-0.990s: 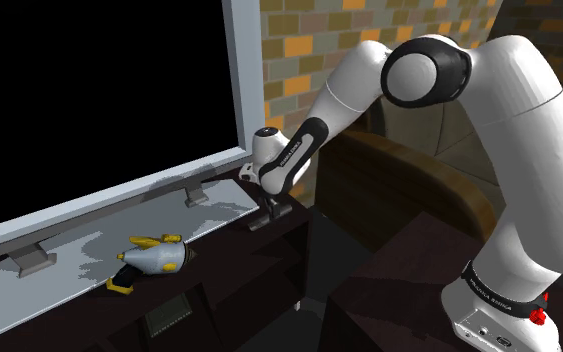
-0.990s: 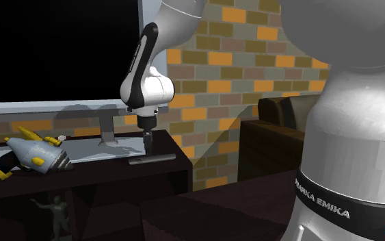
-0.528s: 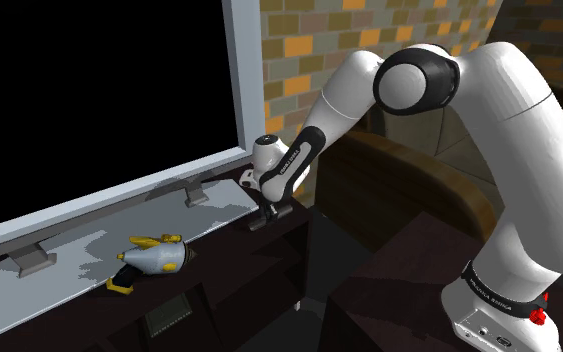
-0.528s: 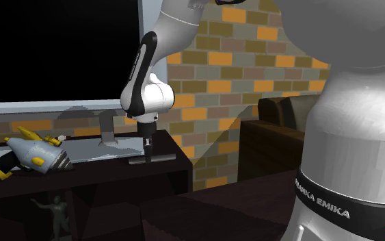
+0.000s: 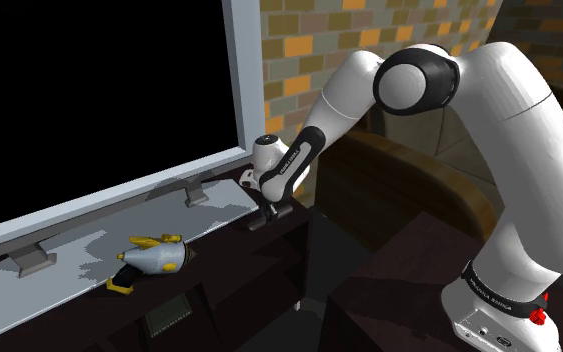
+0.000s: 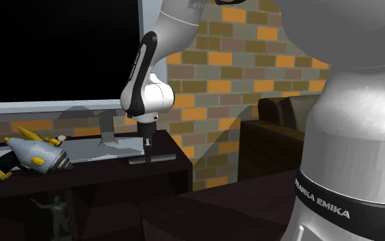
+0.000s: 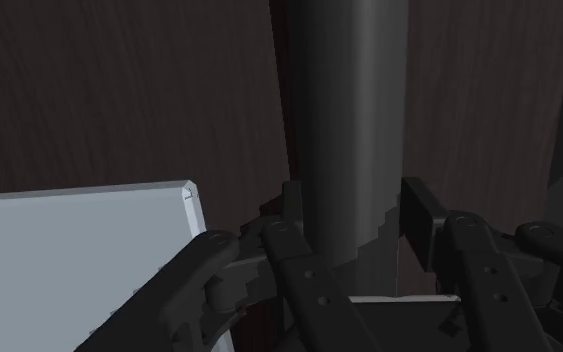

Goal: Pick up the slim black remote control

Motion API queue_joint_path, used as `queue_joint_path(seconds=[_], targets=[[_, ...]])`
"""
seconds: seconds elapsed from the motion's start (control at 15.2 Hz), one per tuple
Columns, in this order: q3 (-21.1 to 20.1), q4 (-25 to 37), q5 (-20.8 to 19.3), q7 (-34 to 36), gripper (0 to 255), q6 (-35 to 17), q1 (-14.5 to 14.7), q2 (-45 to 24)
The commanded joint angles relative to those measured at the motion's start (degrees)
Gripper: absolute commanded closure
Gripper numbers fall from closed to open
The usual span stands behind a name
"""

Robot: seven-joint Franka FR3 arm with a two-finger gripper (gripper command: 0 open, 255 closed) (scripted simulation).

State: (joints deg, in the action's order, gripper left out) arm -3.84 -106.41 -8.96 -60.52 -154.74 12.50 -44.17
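The slim dark remote control (image 7: 354, 120) lies flat on the dark wooden cabinet top (image 6: 95, 166), near its end by the brick wall. My black gripper (image 7: 354, 215) points straight down on it, and both fingers (image 7: 294, 212) press against its long sides, so it is shut on the remote. In the shoulder view the gripper (image 5: 270, 212) stands over the remote (image 5: 258, 223) beside the screen's grey foot. In the second exterior view the gripper (image 6: 148, 155) touches the remote (image 6: 160, 158) close to its middle.
A large black screen in a grey frame (image 5: 239, 90) stands on grey feet (image 7: 79, 250) just behind the gripper. A yellow and grey toy drill (image 5: 152, 258) lies farther along the cabinet. A brown armchair (image 5: 409, 185) stands beyond the cabinet's end.
Over the last second the gripper came down onto the remote and its fingers shut on it. Nothing has moved in the last half second.
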Motion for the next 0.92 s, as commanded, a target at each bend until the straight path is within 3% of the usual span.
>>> queue_joint_path(seconds=[0.0, 0.86], targets=[[-0.03, -0.22, 0.04, 0.0, 255, 0.2, -0.05, 0.48], [-1.25, -2.93, 1.07, -0.88, 255, 6.14, -0.96, 9.1]])
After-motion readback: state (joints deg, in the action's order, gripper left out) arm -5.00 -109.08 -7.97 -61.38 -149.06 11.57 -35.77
